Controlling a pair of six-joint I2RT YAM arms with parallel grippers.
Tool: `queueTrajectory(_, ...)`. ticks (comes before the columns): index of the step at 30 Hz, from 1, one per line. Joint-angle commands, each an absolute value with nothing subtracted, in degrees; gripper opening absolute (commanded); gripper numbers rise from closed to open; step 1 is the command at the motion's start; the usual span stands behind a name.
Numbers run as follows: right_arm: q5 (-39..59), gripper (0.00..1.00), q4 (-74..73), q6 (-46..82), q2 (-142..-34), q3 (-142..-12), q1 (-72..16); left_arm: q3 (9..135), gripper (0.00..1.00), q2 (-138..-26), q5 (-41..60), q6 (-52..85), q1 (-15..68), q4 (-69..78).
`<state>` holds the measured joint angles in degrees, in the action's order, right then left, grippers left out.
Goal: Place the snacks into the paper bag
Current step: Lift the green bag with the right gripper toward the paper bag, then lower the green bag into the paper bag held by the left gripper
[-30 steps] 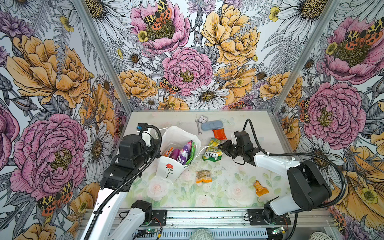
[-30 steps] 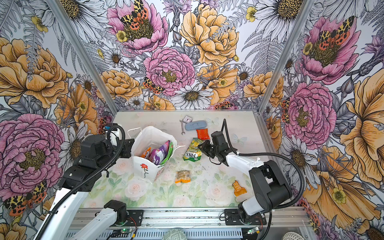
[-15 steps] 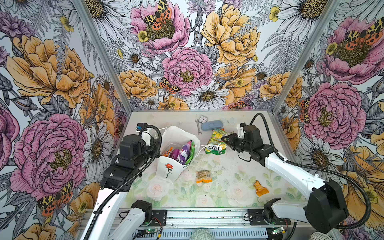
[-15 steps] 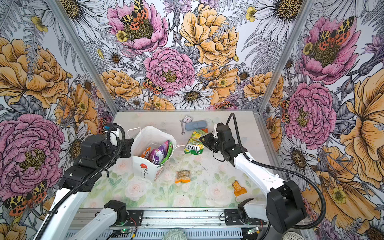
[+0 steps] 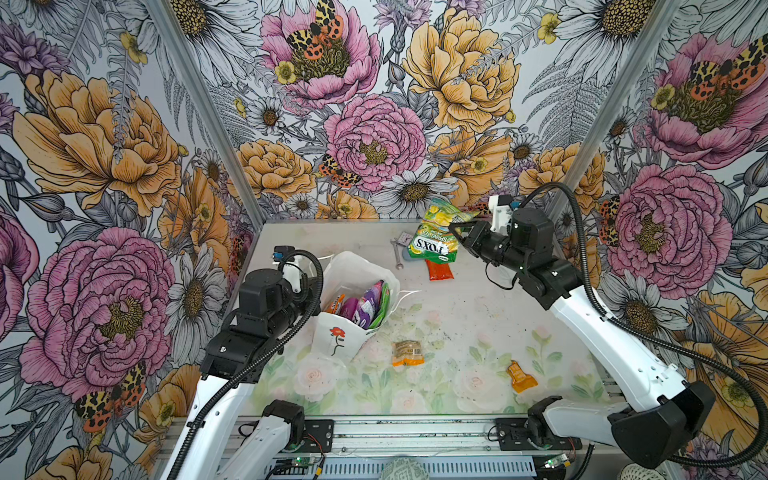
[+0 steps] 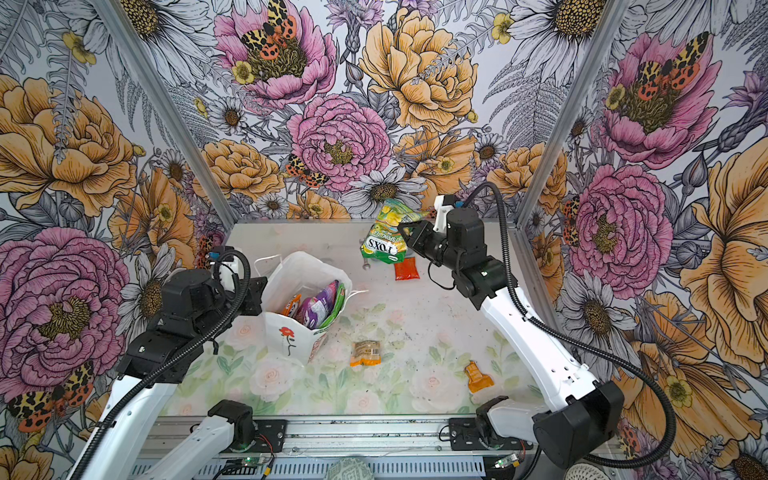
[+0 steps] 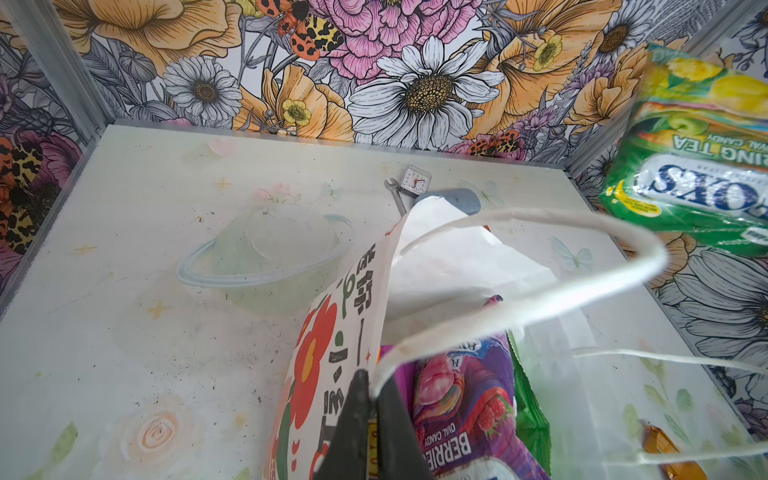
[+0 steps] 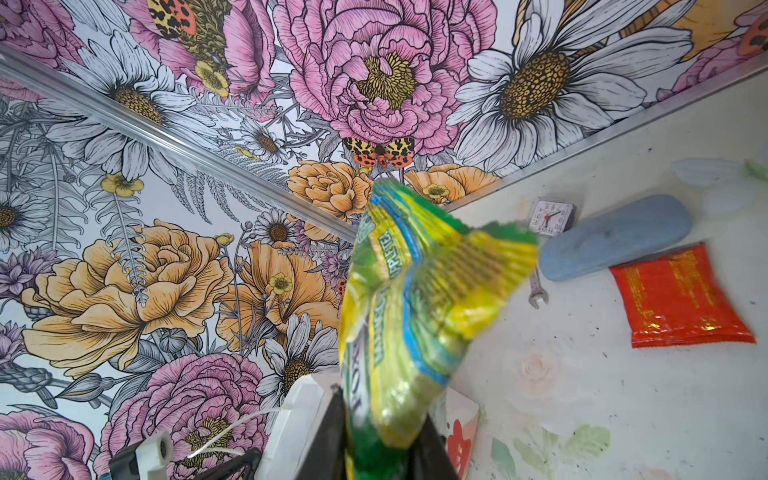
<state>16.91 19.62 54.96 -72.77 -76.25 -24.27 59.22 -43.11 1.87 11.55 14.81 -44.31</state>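
The flower-printed table [image 5: 478, 307] is carrying everything. The largest thing on it, the white paper bag [image 5: 328, 347], is standing left of the middle with its mouth gaping upward and purple, green and orange snack packets [image 5: 365, 307] showing inside. The left pincer [image 7: 372, 415] is clenching the bag's rim on its left side, where a cord handle comes out, seemingly to hold the mouth open. Next in size, the green candy bag [image 5: 432, 245] is hanging in the air near the back wall, clear of the table. The right pincer [image 5: 457, 232] is pinching it at one end, its jaws gripping the crinkled plastic, and in the right wrist view the bag's length is running straight on from the jaws. The paper bag's mouth is lying to the left of this pincer and nearer the front edge, well apart from it. The right arm, the one carrying the candy, is therefore probably facing a sweep left and forward before letting go above the opening. A blue-grey case [image 8: 615, 237] is lying flat at the back, with a red packet [image 5: 439, 269] just beside it. An orange packet [image 5: 407, 353] is lying near the paper bag, and a smaller orange wrapper [image 5: 521, 378] is lying toward the right arm. A wrench [image 5: 397, 253] and a tiny clock [image 8: 550, 218] are lying by the case.
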Motion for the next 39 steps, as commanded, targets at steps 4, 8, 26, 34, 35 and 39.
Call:
queueTrajectory(4,14.78,0.00,21.18,53.07,-73.78,-81.33,-31.07,59.98,0.09,-42.59,0.89,11.16,15.48,-41.63)
queueTrajectory(8,15.15,0.00,21.18,53.17,-75.73,-82.57,-35.57,60.01,0.09,-42.47,0.62,11.16,15.63,-41.59)
queueTrajectory(26,14.20,0.00,19.63,57.64,-85.89,-85.48,-49.47,60.03,0.09,-42.20,2.85,11.07,16.60,-41.57)
queueTrajectory(34,11.80,0.00,25.25,59.13,-89.85,-86.99,-50.68,59.95,0.09,-41.18,3.21,10.81,18.19,-41.39)
queueTrajectory(35,11.21,0.00,26.12,59.00,-89.98,-87.25,-50.63,60.02,0.09,-41.06,3.13,10.81,18.19,-41.32)
queueTrajectory(39,8.11,0.00,31.11,57.71,-91.71,-90.01,-50.65,60.07,0.08,-41.15,3.33,10.81,18.23,-41.35)
